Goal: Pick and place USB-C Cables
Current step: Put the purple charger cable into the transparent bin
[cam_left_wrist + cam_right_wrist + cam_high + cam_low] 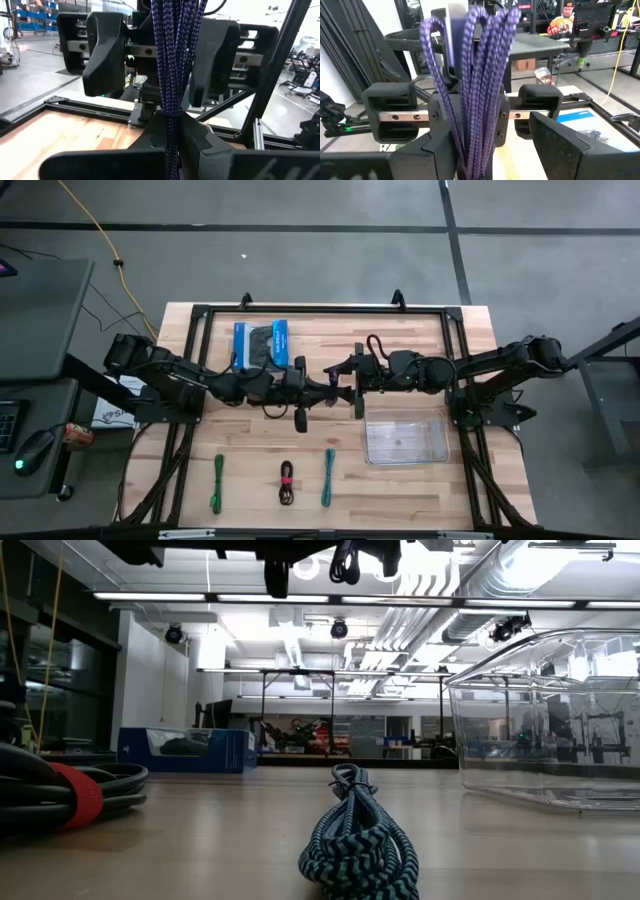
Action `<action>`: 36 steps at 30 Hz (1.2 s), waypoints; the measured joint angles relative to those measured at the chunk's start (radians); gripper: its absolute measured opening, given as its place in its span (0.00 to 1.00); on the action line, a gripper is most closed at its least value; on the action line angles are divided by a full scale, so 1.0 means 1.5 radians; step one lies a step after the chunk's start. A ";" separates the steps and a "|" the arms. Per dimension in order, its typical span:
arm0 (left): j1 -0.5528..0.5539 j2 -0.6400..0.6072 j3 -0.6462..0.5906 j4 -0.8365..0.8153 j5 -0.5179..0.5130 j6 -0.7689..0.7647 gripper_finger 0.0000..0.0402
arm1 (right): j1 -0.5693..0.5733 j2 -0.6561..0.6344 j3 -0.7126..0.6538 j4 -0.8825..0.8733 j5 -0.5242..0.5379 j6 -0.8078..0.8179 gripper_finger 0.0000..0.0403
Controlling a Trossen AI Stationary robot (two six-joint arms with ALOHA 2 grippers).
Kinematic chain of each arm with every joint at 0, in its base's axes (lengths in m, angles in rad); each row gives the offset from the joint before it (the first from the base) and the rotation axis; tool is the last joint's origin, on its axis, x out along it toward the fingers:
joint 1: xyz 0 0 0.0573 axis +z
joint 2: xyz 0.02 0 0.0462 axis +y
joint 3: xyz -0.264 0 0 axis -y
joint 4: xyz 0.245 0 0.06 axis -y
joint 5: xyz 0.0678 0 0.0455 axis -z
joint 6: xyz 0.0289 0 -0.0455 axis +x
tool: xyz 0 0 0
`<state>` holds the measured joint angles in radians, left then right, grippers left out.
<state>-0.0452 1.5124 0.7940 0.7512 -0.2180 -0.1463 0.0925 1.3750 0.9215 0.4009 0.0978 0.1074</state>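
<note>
The purple cable (pixel 175 60) (pixel 475 85) stands upright in the air over the table's middle, between my two grippers, which meet tip to tip. My left gripper (pixel 324 384) (pixel 172 131) is shut on it. My right gripper (pixel 340 376) (pixel 487 146) is open; its fingers (pixel 105 55) stand wide on either side of the cable. The green cable (pixel 217 482), the black cable with a red band (pixel 287 483) (pixel 70 795) and the teal cable (pixel 327 478) (pixel 358 840) lie flat in a row near the table's near edge. My left gripper pinches the purple cable bundle between its two fingers (pixel 156 131), which lie across the strands (pixel 172 112) and come level from the table's left. The bundle is lifted clear and upright; its looped end (pixel 470 22) rises above the fingers.
A clear plastic container (pixel 405 442) (pixel 560 730) sits right of centre, below the right arm. The blue box (pixel 262 343) (pixel 190 748) lies near the far edge. A yellow cord (pixel 100 235) runs over the floor. A person (pixel 565 15) sits in the room behind.
</note>
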 joint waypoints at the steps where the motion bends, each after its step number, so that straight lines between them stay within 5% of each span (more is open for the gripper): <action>1: 0.000 0.000 0.000 -0.001 0.000 0.000 0.00 | 0.000 0.000 0.000 0.000 0.000 0.000 0.54; 9: 0.000 0.000 0.000 -0.006 -0.002 0.000 0.00 | 0.000 0.000 0.000 -0.011 0.000 0.016 0.42; 19: 0.001 0.000 0.000 -0.009 -0.008 0.000 0.00 | 0.001 0.000 0.000 -0.013 -0.004 0.017 0.04; 36: 0.000 0.000 -0.001 -0.017 -0.001 0.005 0.03 | 0.000 0.000 0.000 -0.025 -0.020 0.018 0.05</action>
<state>-0.0448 1.5124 0.7929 0.7258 -0.2199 -0.1387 0.0925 1.3750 0.9215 0.3634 0.0673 0.1345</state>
